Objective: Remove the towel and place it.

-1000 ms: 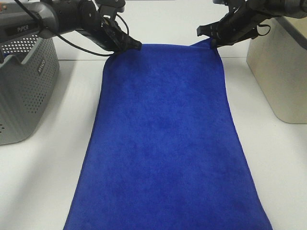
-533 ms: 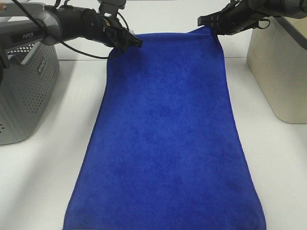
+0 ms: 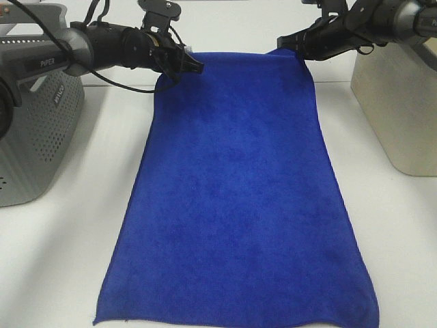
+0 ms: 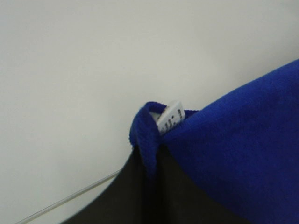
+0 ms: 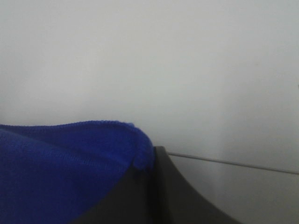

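Note:
The royal-blue towel is stretched out lengthwise over the white table, its far edge raised and its near edge lying flat near the table's front. My left gripper is shut on the far left corner, and my right gripper is shut on the far right corner. In the left wrist view the pinched towel corner shows a small white tag above the dark fingers. The right wrist view shows the other towel corner folded over a dark finger.
A grey perforated basket stands at the left edge of the table. A beige bin stands at the right. White table shows on both sides of the towel.
Both grippers have lifted the towel's far corners higher and farther back. The towel has slid away from the front, so its near edge now shows on the table.

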Action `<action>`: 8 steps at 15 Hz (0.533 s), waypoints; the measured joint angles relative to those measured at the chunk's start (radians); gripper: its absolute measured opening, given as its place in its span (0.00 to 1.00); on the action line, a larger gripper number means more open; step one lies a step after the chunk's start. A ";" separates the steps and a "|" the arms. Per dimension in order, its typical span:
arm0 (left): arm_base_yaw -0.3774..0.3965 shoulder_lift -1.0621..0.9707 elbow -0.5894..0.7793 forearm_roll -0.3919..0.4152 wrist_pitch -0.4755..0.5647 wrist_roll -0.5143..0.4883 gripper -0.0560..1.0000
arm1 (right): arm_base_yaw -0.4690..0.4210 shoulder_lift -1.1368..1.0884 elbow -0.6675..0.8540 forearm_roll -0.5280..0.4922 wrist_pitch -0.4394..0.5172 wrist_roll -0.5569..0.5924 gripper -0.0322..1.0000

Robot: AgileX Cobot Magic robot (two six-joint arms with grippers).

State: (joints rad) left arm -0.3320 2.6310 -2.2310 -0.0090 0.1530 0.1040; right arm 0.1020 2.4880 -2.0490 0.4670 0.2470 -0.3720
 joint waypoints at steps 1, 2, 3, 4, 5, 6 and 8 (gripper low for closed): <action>0.000 0.011 0.000 0.009 -0.022 0.000 0.09 | 0.000 0.011 0.000 0.026 -0.016 -0.030 0.05; 0.000 0.020 0.000 0.009 -0.041 0.000 0.09 | 0.000 0.019 0.000 0.050 -0.036 -0.064 0.05; 0.000 0.040 0.000 0.015 -0.085 0.000 0.10 | 0.000 0.033 0.000 0.069 -0.076 -0.088 0.05; 0.000 0.049 0.000 0.017 -0.100 0.000 0.12 | 0.000 0.039 0.000 0.071 -0.089 -0.091 0.05; 0.000 0.055 0.000 0.018 -0.104 0.000 0.14 | 0.000 0.042 0.000 0.071 -0.094 -0.092 0.05; 0.000 0.064 0.000 0.018 -0.119 0.000 0.18 | 0.000 0.050 0.000 0.071 -0.101 -0.095 0.05; 0.000 0.081 0.000 0.018 -0.153 0.000 0.26 | 0.000 0.066 0.000 0.071 -0.109 -0.095 0.05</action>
State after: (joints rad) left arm -0.3320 2.7120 -2.2310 0.0090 0.0000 0.1040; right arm 0.1020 2.5540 -2.0490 0.5380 0.1380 -0.4670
